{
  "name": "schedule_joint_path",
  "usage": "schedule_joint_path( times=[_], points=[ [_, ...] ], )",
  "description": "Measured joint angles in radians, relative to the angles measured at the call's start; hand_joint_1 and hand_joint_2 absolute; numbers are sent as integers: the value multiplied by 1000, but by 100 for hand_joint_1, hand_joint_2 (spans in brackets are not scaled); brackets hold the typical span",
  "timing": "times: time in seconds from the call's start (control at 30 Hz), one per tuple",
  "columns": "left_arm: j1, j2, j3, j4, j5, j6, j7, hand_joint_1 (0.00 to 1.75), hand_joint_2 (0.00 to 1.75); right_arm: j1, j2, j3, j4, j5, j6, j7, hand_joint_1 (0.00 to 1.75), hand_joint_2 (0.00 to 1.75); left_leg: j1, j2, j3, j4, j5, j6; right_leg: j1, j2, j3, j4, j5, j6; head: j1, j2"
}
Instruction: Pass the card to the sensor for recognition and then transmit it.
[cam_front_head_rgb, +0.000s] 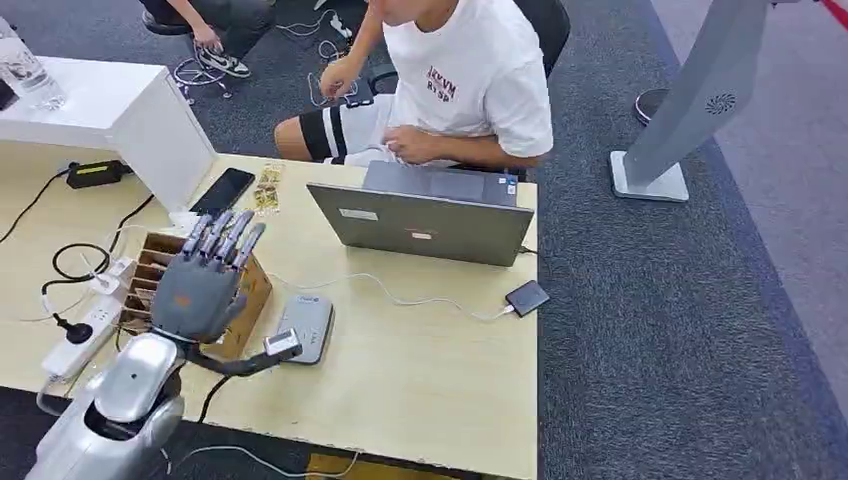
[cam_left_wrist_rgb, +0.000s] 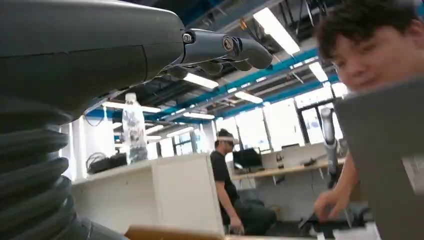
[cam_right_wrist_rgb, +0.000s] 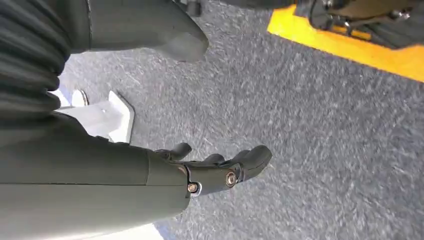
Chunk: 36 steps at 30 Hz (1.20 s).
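Left hand (cam_front_head_rgb: 205, 280): lower left of the head view, palm down over the cardboard box, fingers stretched forward and spread, thumb on the side toward the reader; grasping nothing visible, so released.
Left hand, wrist view: fingers (cam_left_wrist_rgb: 235, 50) extended against the ceiling lights, nothing between them.
Right hand (cam_right_wrist_rgb: 215, 170): hanging beside the body over grey carpet (cam_right_wrist_rgb: 320, 150), fingers loosely bent, apart, grasping nothing; released.
Cardboard box (cam_front_head_rgb: 160, 285): lower left of the desk, divided into slots, partly hidden under the left hand; presumably the card store, contents too small to tell.
Card: cannot be picked out in any slot or in either hand; likely still in the box beneath the palm.
Sensor (cam_front_head_rgb: 305, 325): grey flat reader just right of the box, near the desk's front edge, wrist camera close above its near corner.
Desk (cam_front_head_rgb: 420, 380): light wood, also carrying a laptop (cam_front_head_rgb: 425, 220) at centre, a phone (cam_front_head_rgb: 222, 190) at upper left, a power strip (cam_front_head_rgb: 85, 335) at far left.
Person (cam_front_head_rgb: 450, 90): seated behind the laptop, top centre, hands at own lap, well apart from the robot's hand.
Step in hand: judged as step 1, reaching into the box for a card; nothing presented to the sensor yet.
Next move calls for: lowering fingers into 1 slot, pinching a single card by its edge, lifting straight, then swinging right over the sensor.
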Motion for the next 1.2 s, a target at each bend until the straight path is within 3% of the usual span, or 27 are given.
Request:
schedule_joint_path(
  times=[0.13,0.27,0.5,1.2],
  points=[
    [134,28,37,-65,26,12,-2,0,175,2,-1,-2,0,0,-1,0,0,175,0,0,0,0,0,0,0,0,0,0,-1,0,0,0],
    [188,35,74,-96,38,-2,-9,0,175,3,-1,-2,0,3,-2,0,0,175,0,-1,0,0,0,0,0,-1,1,0,0,0,1,0],
    [199,43,123,-91,65,-108,17,0,175,3,-1,-2,0,5,-2,8,0,175,0,-2,0,0,1,0,0,-2,1,0,1,0,0,0],
    [200,49,189,-19,119,-167,65,0,175,2,-1,-2,0,19,-2,13,0,175,0,-2,0,0,0,0,0,-2,1,0,0,0,0,0]
  ],
)
